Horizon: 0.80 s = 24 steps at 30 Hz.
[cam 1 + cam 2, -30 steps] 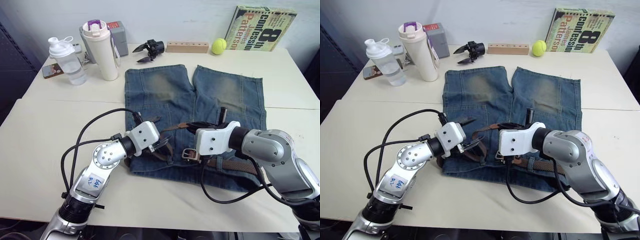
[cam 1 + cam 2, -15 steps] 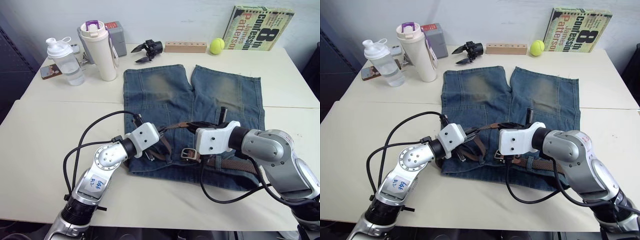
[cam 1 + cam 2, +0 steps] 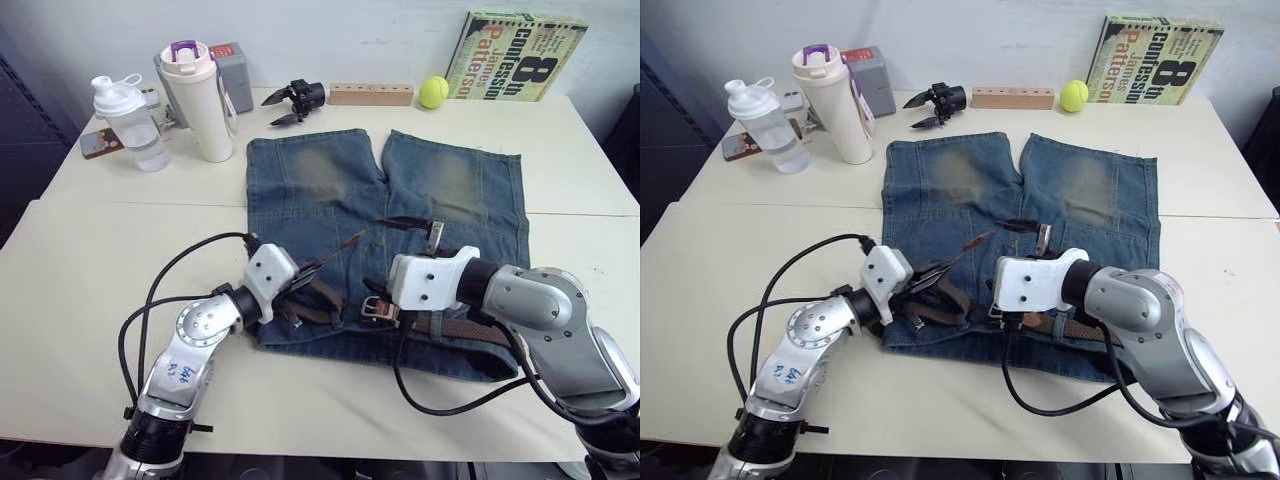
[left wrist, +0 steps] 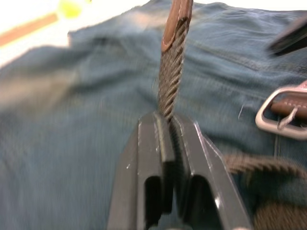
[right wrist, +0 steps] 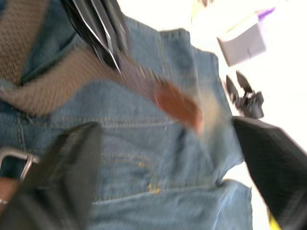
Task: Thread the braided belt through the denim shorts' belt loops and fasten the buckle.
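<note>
The denim shorts [image 3: 320, 180] lie flat on the table with the waistband toward me. The braided belt [image 3: 470, 328] runs along the waistband under my right arm. Its buckle [image 3: 375, 307] rests on the denim between my two grippers. My left gripper [image 3: 308, 274] is shut on the belt a little behind the tan tip [image 3: 352, 240], which sticks up at a slant; the left wrist view shows the braid pinched between the fingers [image 4: 192, 143]. My right gripper [image 3: 415, 232] stands open just right of the tip, holding nothing. I cannot make out the belt loops under the belt and grippers.
Along the table's far edge stand a clear shaker bottle [image 3: 128, 122], a white tumbler [image 3: 203, 100], a grey box [image 3: 236, 72], a black clamp-like part [image 3: 295, 100], a wooden block [image 3: 370, 94], a tennis ball [image 3: 434, 92] and a book [image 3: 520, 42].
My left gripper shut on the belt near its tip and drew back slightly to the left. My right gripper, shut at the tip before, has opened and let it go.
</note>
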Each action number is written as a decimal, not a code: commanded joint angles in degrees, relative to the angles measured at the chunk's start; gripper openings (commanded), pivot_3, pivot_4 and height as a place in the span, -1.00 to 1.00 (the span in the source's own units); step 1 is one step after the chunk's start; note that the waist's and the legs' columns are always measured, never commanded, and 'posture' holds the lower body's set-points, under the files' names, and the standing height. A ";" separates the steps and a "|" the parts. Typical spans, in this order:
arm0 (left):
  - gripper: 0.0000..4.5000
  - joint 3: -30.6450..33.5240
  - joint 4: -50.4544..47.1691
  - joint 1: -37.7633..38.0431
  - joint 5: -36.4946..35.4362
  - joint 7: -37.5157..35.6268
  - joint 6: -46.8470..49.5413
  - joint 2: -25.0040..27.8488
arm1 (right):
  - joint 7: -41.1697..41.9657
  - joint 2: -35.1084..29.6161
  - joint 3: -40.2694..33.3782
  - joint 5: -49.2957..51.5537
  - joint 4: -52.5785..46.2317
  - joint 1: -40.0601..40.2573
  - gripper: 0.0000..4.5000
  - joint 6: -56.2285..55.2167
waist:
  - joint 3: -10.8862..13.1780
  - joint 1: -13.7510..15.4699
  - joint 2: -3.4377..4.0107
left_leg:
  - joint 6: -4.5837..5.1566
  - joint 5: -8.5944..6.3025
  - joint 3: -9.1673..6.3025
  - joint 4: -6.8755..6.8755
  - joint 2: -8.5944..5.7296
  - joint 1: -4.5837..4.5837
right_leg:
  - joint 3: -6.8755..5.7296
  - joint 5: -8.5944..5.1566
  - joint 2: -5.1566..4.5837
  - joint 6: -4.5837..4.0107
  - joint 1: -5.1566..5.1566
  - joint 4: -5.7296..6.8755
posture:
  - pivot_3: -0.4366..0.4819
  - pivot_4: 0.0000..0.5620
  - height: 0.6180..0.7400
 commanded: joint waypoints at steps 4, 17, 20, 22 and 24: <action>-1.00 1.80 -1.68 0.69 -3.03 -0.43 1.34 0.00 | 0.92 -2.91 -7.96 2.11 -9.66 17.58 0.99 0.29 | -0.01 0.58 -0.01 | 0.04 -0.03 0.01 0.00 -0.03 -0.04 | -0.07 0.00 -0.08 0.00 0.04 -0.08 | -0.05 -0.47 -0.36; -1.00 2.35 0.82 -3.08 -4.12 -2.25 2.06 1.21 | -11.82 1.45 -1.58 -11.60 -6.24 27.56 0.99 -1.72 | -0.03 -0.03 -0.03 | -0.02 0.03 -0.05 -0.01 -0.02 0.10 | 0.01 0.01 0.05 -0.02 0.03 0.07 | -0.05 -0.47 -0.36; -1.00 2.07 0.60 -2.86 -4.19 -2.56 2.11 1.24 | -14.88 3.02 -0.55 -14.84 -4.93 27.62 0.99 -2.52 | -0.05 -0.04 -0.06 | -0.03 0.04 -0.06 -0.01 -0.02 0.08 | 0.03 0.01 -0.01 -0.02 0.02 0.07 | -0.05 -0.47 -0.36; -1.00 2.05 0.52 -2.62 -4.19 -2.69 2.22 1.32 | -16.32 4.09 0.19 -16.07 -4.82 28.37 0.99 -3.54 | -0.05 -0.03 -0.06 | -0.03 0.04 -0.06 -0.01 -0.02 0.07 | 0.03 0.01 -0.01 -0.02 0.01 0.08 | -0.05 -0.47 -0.36; -1.00 1.89 0.51 -2.47 -4.11 -3.01 2.13 1.55 | -17.04 4.56 0.53 -17.25 -4.80 28.96 0.99 -4.25 | -0.04 -0.04 -0.05 | -0.03 0.04 -0.06 -0.01 -0.02 0.07 | 0.03 0.01 0.00 -0.02 0.02 0.07 | -0.05 -0.47 -0.36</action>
